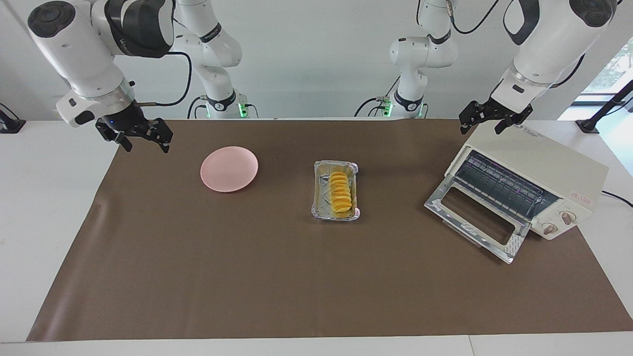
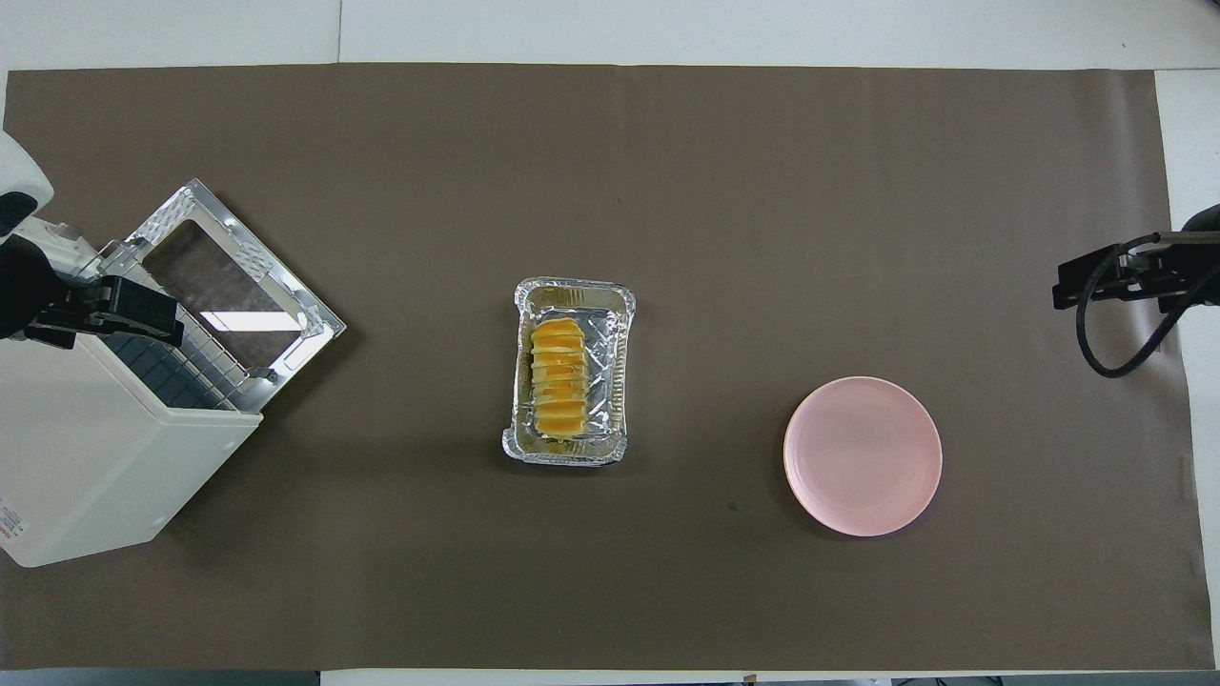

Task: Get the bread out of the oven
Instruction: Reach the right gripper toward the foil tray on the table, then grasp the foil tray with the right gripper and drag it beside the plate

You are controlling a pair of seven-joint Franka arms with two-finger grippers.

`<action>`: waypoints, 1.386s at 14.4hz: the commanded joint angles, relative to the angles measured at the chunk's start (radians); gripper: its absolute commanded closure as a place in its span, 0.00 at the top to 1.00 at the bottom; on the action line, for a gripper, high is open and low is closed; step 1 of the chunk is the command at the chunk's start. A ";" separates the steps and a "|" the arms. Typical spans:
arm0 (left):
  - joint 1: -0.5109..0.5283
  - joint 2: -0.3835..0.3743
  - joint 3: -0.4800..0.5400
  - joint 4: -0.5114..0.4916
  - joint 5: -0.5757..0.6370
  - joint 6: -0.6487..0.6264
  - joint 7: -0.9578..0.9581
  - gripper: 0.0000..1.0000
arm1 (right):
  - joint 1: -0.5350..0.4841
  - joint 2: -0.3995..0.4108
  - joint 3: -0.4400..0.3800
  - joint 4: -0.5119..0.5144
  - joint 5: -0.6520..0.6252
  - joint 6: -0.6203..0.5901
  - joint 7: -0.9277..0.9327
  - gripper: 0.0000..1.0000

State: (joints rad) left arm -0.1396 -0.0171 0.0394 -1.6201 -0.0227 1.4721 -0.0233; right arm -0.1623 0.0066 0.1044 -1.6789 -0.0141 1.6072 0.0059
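The bread (image 1: 340,192) (image 2: 559,377), a ridged golden-yellow loaf, lies in a crinkled foil tray (image 1: 321,210) (image 2: 620,381) at the middle of the brown mat. The cream-white oven (image 1: 549,165) (image 2: 95,457) stands at the left arm's end, its glass door (image 1: 514,244) (image 2: 319,319) dropped open, and nothing shows on its wire rack. My left gripper (image 1: 480,128) (image 2: 114,314) hangs open and empty over the oven's top edge. Over the mat's edge at the right arm's end, my right gripper (image 1: 147,146) (image 2: 1106,281) waits open and empty.
A pink plate (image 1: 229,168) (image 2: 863,455) lies between the foil tray and the right arm's end of the table. The brown mat (image 1: 247,277) covers most of the white table. A black cable loops below the right gripper.
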 commanded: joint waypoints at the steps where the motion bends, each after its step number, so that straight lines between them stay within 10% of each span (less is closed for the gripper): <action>1: 0.024 0.003 -0.015 -0.003 -0.013 0.002 0.000 1.00 | 0.003 -0.059 0.015 -0.112 0.011 0.038 0.003 1.00; 12: 0.023 -0.020 -0.010 -0.009 -0.013 0.011 -0.010 1.00 | 0.443 0.094 0.037 -0.317 0.054 0.535 0.474 1.00; 20: 0.025 -0.020 -0.010 -0.009 -0.013 0.011 -0.010 1.00 | 0.619 0.305 0.035 -0.220 0.052 0.688 0.750 1.00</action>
State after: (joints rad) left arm -0.1264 -0.0209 0.0367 -1.6174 -0.0227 1.4735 -0.0251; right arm 0.4581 0.2791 0.1458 -1.9423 0.0287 2.2973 0.7374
